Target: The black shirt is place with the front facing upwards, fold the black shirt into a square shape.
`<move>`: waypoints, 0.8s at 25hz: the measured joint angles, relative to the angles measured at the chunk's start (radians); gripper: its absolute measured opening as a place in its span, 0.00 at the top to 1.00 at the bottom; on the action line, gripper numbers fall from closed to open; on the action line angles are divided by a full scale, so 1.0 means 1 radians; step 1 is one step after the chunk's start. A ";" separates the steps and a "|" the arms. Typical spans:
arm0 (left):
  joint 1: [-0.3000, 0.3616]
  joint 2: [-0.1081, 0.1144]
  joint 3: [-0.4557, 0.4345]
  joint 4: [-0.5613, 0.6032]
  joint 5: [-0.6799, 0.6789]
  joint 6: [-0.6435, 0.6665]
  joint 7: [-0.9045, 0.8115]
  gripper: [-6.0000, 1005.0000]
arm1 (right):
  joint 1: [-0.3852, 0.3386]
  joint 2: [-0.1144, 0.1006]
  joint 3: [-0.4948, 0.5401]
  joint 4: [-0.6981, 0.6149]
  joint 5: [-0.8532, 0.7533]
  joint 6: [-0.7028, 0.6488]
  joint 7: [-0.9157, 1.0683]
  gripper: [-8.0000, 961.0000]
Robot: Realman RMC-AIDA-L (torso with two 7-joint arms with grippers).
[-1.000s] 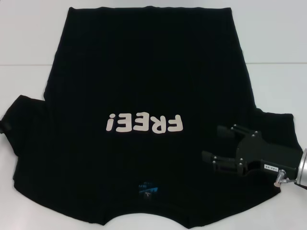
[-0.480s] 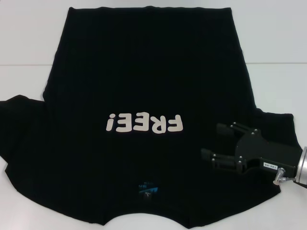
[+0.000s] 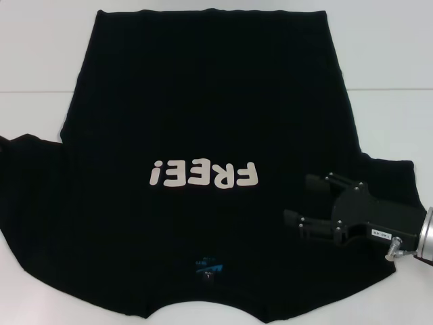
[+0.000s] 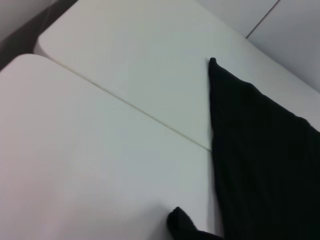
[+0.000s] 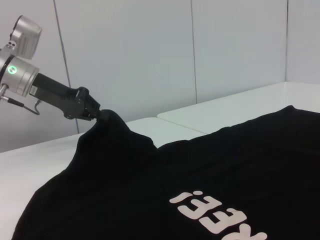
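- Black soft-cloth short-sleeved shirt [image 3: 203, 122] lies front up on the white table [image 3: 392, 61]; collar and blue neck label [image 3: 205, 267] point toward the robot, hem away, long axis running near to far.
- Right gripper [image 3: 298, 203] hovers over the shirt's right shoulder area, fingers spread apart, holding nothing.
- Left gripper [image 5: 92, 114], seen from the right wrist view, pinches the left sleeve, lifting it into a peak.

Head view overhead, wrist views low, all sharing black shirt [image 3: 203, 101]
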 joint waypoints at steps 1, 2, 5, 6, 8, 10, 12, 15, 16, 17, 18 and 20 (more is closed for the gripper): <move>-0.004 0.002 0.000 0.001 0.000 0.011 -0.007 0.97 | 0.000 0.000 0.000 0.000 0.000 0.000 0.000 0.04; -0.008 0.004 0.000 0.001 0.000 0.022 -0.013 0.97 | 0.000 0.000 0.000 0.000 0.000 0.000 0.000 0.04; -0.027 0.006 0.000 0.002 -0.007 0.074 -0.040 0.97 | 0.000 0.000 0.000 0.001 0.001 0.001 0.000 0.04; -0.033 0.007 0.000 0.003 -0.010 0.094 -0.049 0.97 | 0.000 0.000 0.000 0.001 0.001 0.001 0.000 0.04; -0.048 0.004 0.000 0.007 -0.015 0.130 -0.066 0.97 | 0.000 0.000 0.000 0.002 0.001 0.001 0.000 0.04; -0.062 -0.002 0.000 0.009 -0.021 0.156 -0.076 0.95 | 0.000 0.000 0.000 0.006 0.002 0.001 0.000 0.04; -0.074 -0.013 0.000 0.007 -0.033 0.180 -0.079 0.94 | 0.001 0.000 0.000 0.009 0.002 0.001 0.000 0.04; -0.088 -0.035 0.000 0.002 -0.042 0.192 -0.079 0.92 | 0.003 0.000 0.000 0.010 0.003 0.001 0.000 0.04; -0.092 -0.044 0.001 -0.003 -0.043 0.192 -0.079 0.92 | 0.003 0.000 0.000 0.010 0.004 0.001 0.000 0.04; -0.094 -0.050 0.001 -0.008 -0.043 0.190 -0.080 0.91 | 0.003 0.000 0.000 0.011 0.004 0.000 0.000 0.04; -0.095 -0.055 0.001 -0.018 -0.043 0.186 -0.080 0.90 | 0.003 0.000 0.000 0.011 0.005 0.000 0.000 0.04; -0.097 -0.062 0.002 -0.046 -0.048 0.178 -0.075 0.89 | 0.003 0.000 0.000 0.012 0.006 -0.001 0.000 0.04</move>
